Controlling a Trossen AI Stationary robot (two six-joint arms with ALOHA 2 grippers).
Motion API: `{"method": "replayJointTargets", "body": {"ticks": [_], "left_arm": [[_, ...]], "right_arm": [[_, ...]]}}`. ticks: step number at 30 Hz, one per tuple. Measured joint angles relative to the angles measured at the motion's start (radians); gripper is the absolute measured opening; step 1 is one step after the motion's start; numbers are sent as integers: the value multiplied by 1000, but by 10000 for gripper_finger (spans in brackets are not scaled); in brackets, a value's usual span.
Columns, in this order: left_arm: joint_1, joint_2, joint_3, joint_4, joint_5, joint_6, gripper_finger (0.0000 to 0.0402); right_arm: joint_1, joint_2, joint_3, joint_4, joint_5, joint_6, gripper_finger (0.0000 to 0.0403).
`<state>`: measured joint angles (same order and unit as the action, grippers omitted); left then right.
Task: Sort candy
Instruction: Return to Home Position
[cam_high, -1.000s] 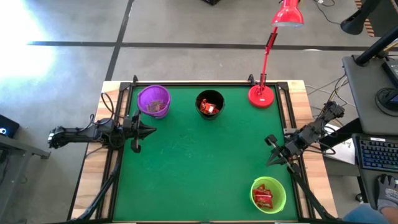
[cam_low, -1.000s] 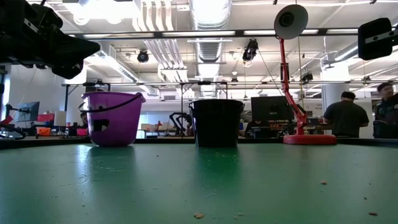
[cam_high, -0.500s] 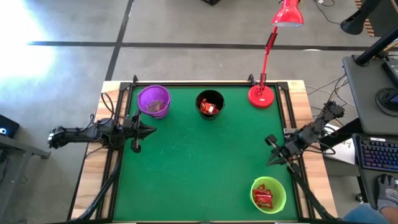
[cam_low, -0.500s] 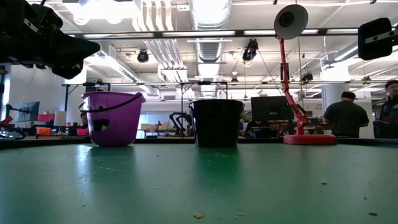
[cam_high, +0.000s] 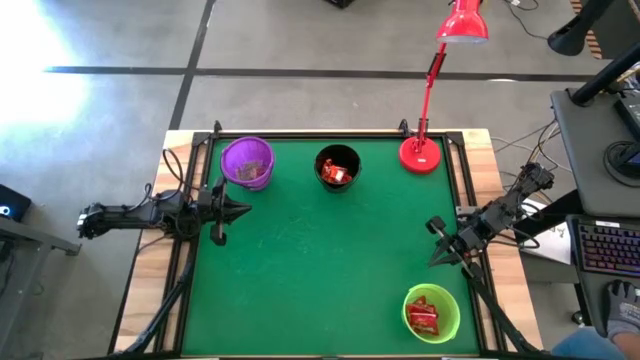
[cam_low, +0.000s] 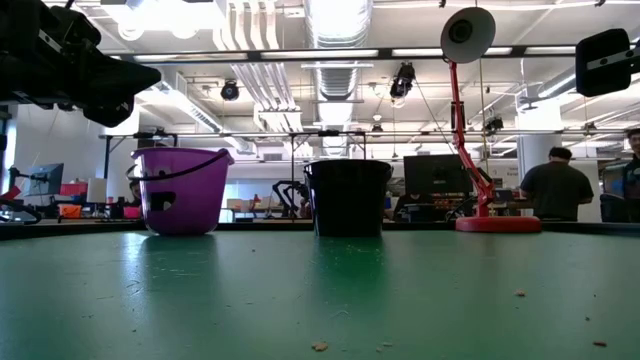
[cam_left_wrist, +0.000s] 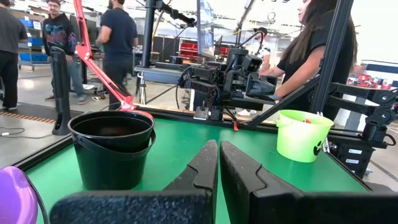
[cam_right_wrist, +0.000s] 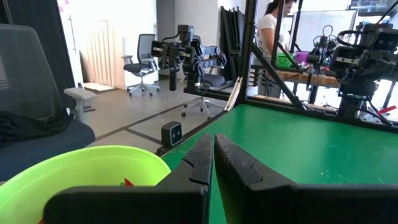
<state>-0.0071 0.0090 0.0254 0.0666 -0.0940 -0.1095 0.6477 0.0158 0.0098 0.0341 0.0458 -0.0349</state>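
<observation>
**Candy (cam_high: 423, 318), small crinkly red-wrapped sweets, looks sorted**

We find no loose sweet on the green-topped table (cam_high: 320, 270), and its broad middle gives free room for moving. A purple plastic cup (cam_high: 246, 161) and a black plastic cup (cam_high: 337, 168) stand near the far edge, and a lime-green plastic cup (cam_high: 432, 312) stands at the near right corner. Red wrappers show in the black and green cups. We judge only parking is left. The left gripper (cam_high: 243, 210) hangs at the left edge, the right gripper (cam_right_wrist: 213, 140) at the right edge, both clenched on nothing.
</observation>
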Motion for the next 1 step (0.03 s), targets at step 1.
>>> {"method": "replayJointTargets", "body": {"ticks": [1], "left_arm": [[0, 0, 0, 0, 0, 0, 0]], "right_arm": [[0, 0, 0, 0, 0, -1, 9]]}}
